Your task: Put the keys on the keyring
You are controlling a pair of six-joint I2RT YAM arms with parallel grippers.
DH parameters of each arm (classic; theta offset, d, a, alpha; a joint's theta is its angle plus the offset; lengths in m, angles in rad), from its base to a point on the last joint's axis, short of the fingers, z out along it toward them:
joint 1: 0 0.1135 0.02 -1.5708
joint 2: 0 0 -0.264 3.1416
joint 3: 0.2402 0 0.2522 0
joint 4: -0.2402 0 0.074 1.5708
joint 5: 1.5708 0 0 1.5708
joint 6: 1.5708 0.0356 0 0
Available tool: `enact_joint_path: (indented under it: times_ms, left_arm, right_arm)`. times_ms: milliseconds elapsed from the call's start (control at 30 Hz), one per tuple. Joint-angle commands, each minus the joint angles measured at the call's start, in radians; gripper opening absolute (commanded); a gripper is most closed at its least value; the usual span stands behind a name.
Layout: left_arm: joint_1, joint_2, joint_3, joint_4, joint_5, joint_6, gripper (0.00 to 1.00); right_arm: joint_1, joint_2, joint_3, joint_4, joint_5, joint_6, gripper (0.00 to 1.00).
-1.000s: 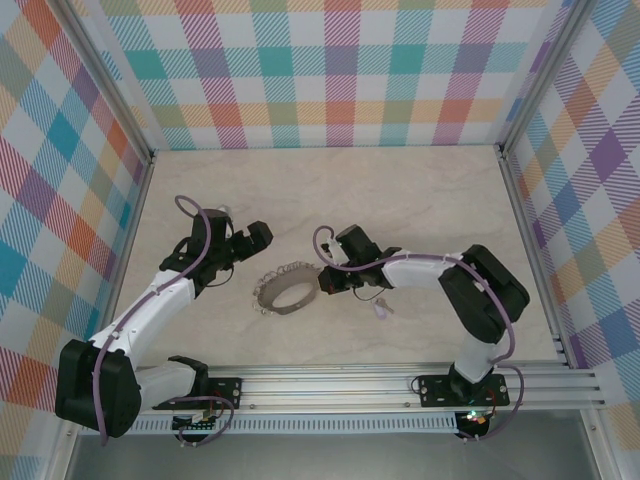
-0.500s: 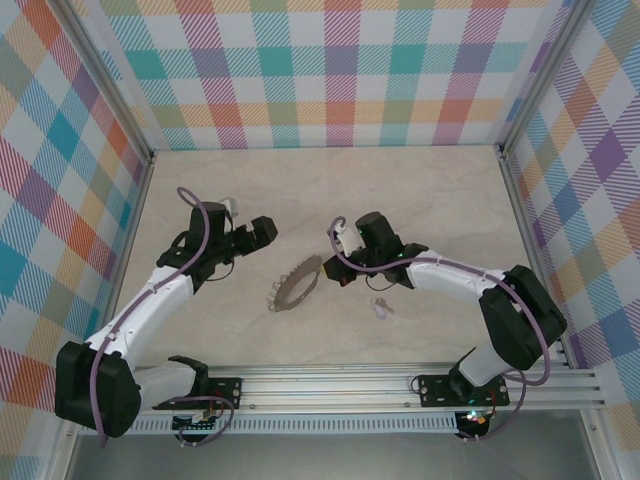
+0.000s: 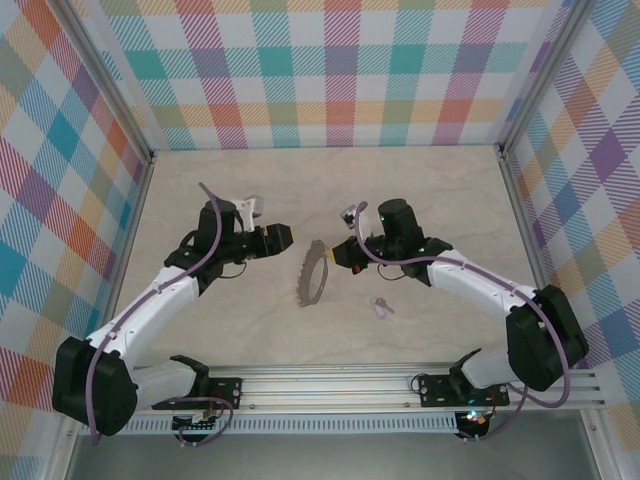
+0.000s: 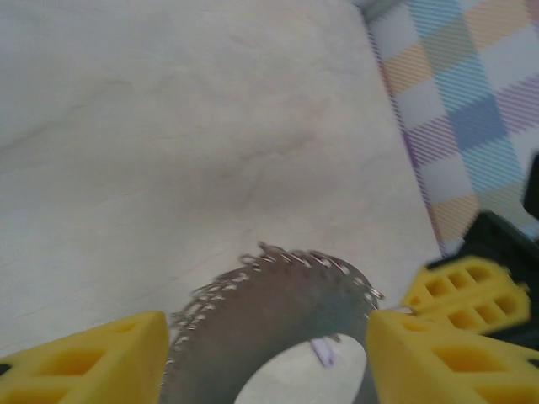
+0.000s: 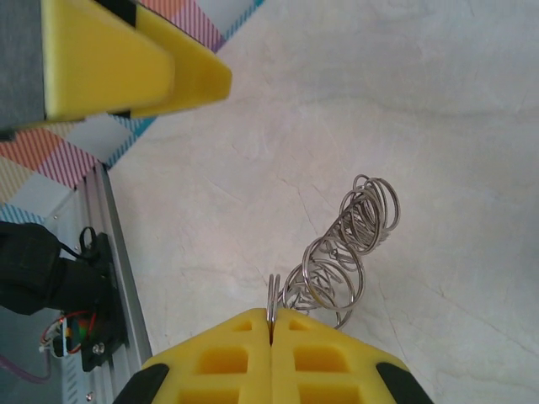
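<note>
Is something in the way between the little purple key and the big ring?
No, nothing visible. The key lies on the bare table beside the keyring, which the right end effector holds up on edge.

Lab test cell: plaid-panelled walls (image 3: 340,70), aluminium frame rail (image 3: 400,385), marble-look tabletop (image 3: 420,200).

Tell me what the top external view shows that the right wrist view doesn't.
From above: the key lying on the table, apart from the keyring, and both arms whole. From the right wrist: the right gripper shut on one wire loop at the ring's edge. Both: the keyring held up on edge, with the left gripper close by.
</note>
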Motion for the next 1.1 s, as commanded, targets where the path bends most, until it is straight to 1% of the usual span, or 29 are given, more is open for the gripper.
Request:
enact_joint_path:
  times_ms: [0, 100, 267, 433, 833, 1067]
  left_arm:
    - [-0.039, 0.013, 0.048, 0.097, 0.12, 0.038, 0.58]
    - [-0.078, 0.033, 0.074, 0.123, 0.15, 0.054, 0.54]
    - [-0.125, 0.071, 0.124, 0.124, 0.145, 0.075, 0.48]
    - [-0.142, 0.092, 0.139, 0.142, 0.132, 0.071, 0.46]
    - [-0.184, 0.126, 0.154, 0.157, 0.165, 0.087, 0.44]
    - [-0.189, 0.13, 0.15, 0.158, 0.2, 0.105, 0.36]
  right_arm:
    - [-0.014, -0.037, 0.058, 0.01, -0.091, -0.014, 0.0]
    - [-0.021, -0.051, 0.074, 0.01, -0.104, -0.005, 0.0]
    - [-0.028, -0.067, 0.098, 0.008, -0.122, 0.015, 0.0]
    - [-0.031, -0.077, 0.109, -0.009, -0.119, 0.013, 0.0]
    - [-0.034, -0.093, 0.098, 0.009, -0.139, 0.038, 0.0]
    - [-0.05, -0.092, 0.094, 0.028, -0.176, 0.05, 0.0]
